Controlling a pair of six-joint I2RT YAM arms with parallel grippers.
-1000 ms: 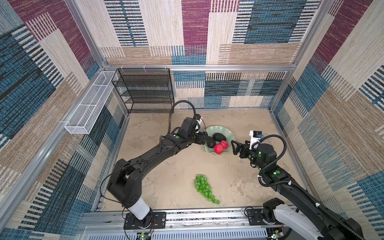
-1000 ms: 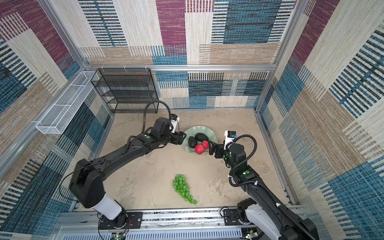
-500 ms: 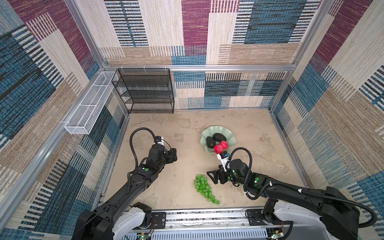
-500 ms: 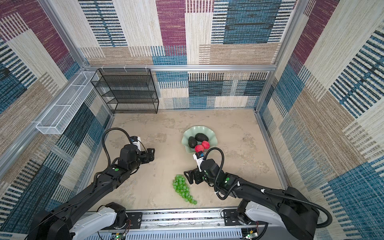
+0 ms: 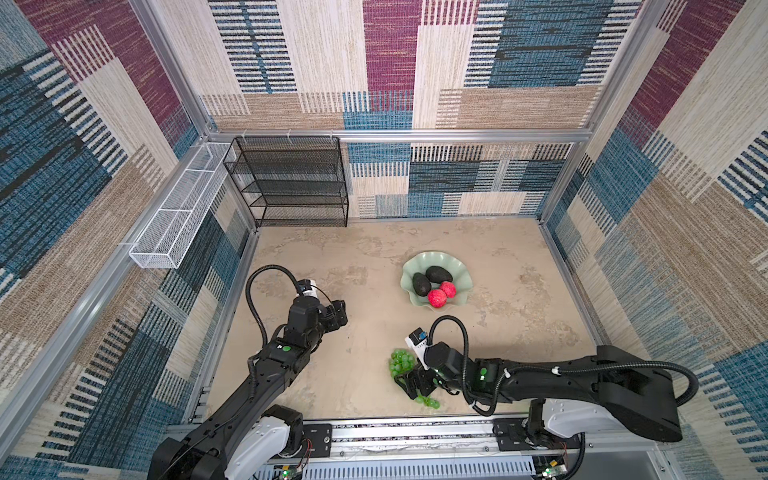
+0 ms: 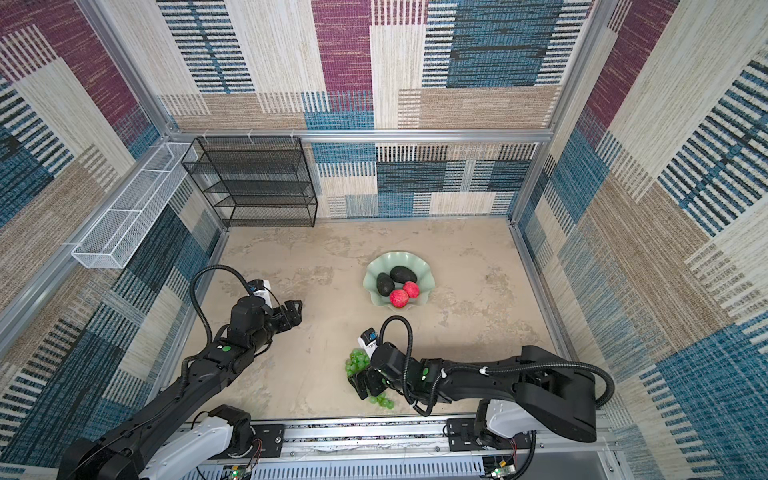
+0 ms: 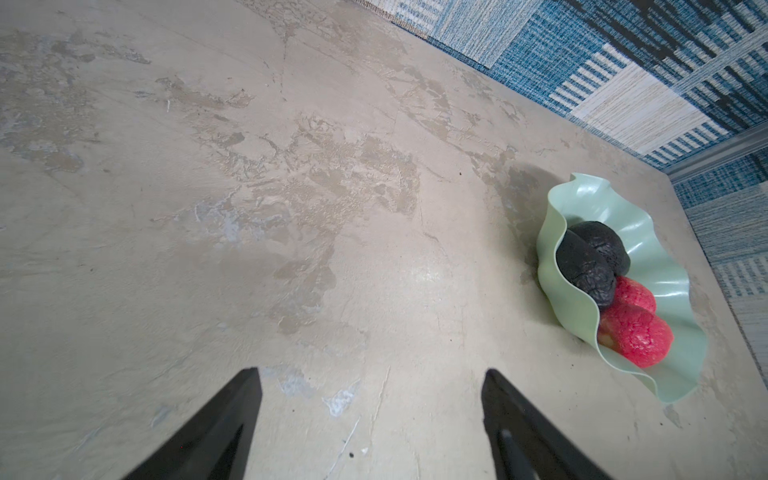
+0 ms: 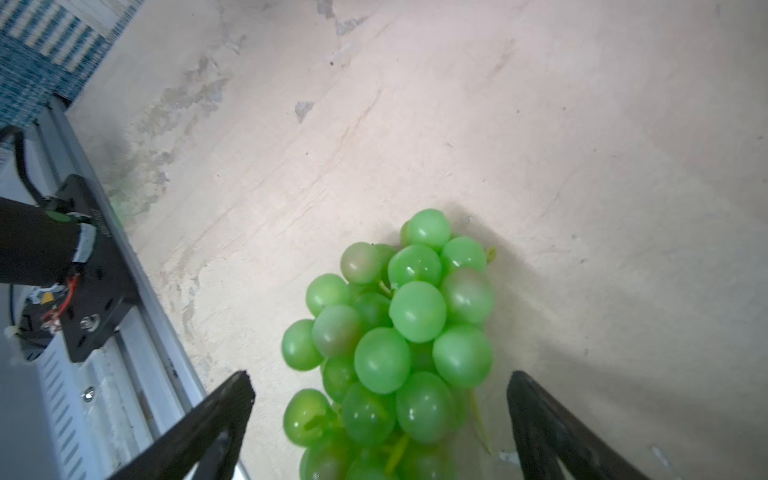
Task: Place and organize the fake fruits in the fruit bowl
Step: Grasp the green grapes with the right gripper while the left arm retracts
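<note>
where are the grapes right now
In both top views the grapes lie near the front edge of the table, about midway between left and right, between the open jaws of the right gripper, apart from the fruit bowl.

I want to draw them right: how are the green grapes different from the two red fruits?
The grapes are a long bunch of many shiny green balls; the red fruits are two separate, rough-skinned lumps. The grapes lie on the table, while the red fruits sit side by side in the bowl. The open right claw straddles the grapes; no claw is near the red fruits. Both are brightly coloured fruits.
</note>
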